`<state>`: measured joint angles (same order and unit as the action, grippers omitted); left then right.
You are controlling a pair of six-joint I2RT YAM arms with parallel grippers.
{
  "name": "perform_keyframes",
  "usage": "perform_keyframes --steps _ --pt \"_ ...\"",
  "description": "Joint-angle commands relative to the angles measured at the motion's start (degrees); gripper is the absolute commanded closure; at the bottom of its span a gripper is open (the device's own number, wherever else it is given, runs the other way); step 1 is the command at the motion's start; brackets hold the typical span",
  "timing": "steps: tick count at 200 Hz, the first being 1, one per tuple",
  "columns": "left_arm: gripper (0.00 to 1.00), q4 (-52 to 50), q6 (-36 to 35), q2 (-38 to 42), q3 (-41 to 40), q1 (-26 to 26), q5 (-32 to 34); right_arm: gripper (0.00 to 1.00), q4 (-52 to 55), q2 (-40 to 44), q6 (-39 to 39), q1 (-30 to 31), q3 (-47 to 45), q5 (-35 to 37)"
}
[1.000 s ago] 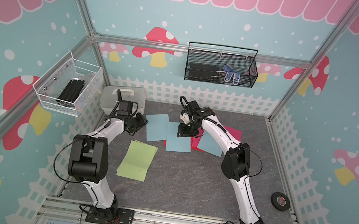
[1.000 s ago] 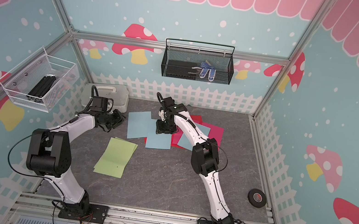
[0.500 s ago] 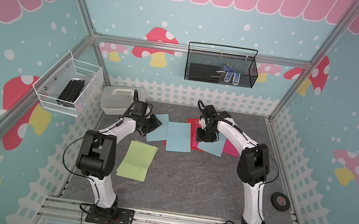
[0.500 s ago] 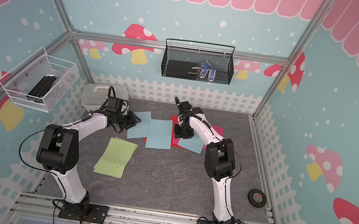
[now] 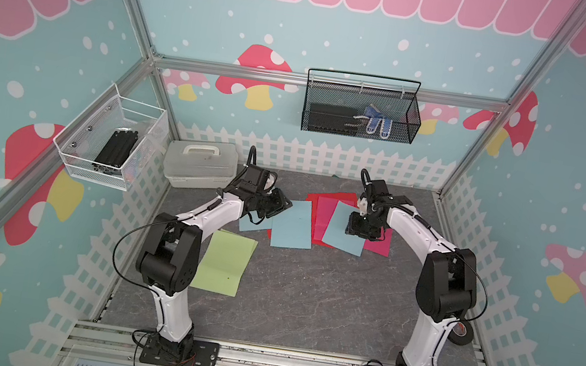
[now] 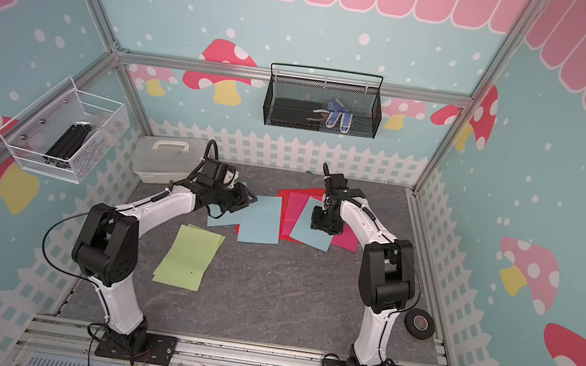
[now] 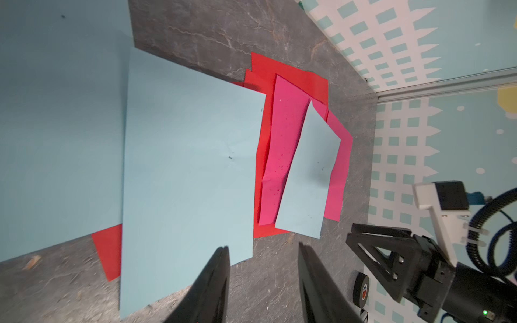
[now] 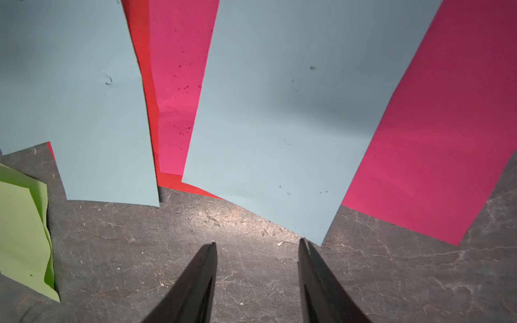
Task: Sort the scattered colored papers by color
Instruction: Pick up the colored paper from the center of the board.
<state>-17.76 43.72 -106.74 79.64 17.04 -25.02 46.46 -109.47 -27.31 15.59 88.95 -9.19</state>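
Light green papers (image 5: 226, 262) lie stacked at the front left. Three light blue papers sit across the back: one (image 5: 253, 225) partly under my left arm, one in the middle (image 5: 293, 225), one (image 5: 345, 233) on top of red (image 5: 319, 203) and magenta-pink (image 5: 378, 246) papers. My left gripper (image 5: 278, 205) hovers at the middle blue sheet's far left corner; in the left wrist view (image 7: 263, 246) it is open and empty, over that sheet's (image 7: 190, 173) edge. My right gripper (image 5: 361, 227) hangs over the right blue sheet; in the right wrist view (image 8: 257, 242) it is open above bare floor beside that sheet's (image 8: 279, 112) corner.
A white lidded box (image 5: 201, 168) stands at the back left by the fence wall. A black tape roll (image 5: 462, 333) lies at the right wall. A wire basket (image 5: 361, 109) hangs on the back wall and a white one (image 5: 112, 145) on the left wall.
Both arms have swung rightward: the left gripper from beside the white box to the middle blue sheet, the right gripper from the middle blue sheet to the right one. The papers look unmoved.
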Motion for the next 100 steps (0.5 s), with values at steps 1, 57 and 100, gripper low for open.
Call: perform_keyframes --steps 1,57,100 --pt "0.57 2.27 0.53 -5.11 4.45 1.32 -4.01 0.52 -4.36 3.84 -4.14 -3.16 -3.12 -2.71" --pt "0.58 2.21 0.39 -17.86 19.85 6.17 -9.37 0.54 -8.97 4.97 -6.78 -6.17 -7.43 -7.99" --pt "0.58 -4.13 -1.99 -23.79 28.35 10.95 -6.46 0.52 -6.80 3.87 -5.74 -6.88 -6.68 -5.34"
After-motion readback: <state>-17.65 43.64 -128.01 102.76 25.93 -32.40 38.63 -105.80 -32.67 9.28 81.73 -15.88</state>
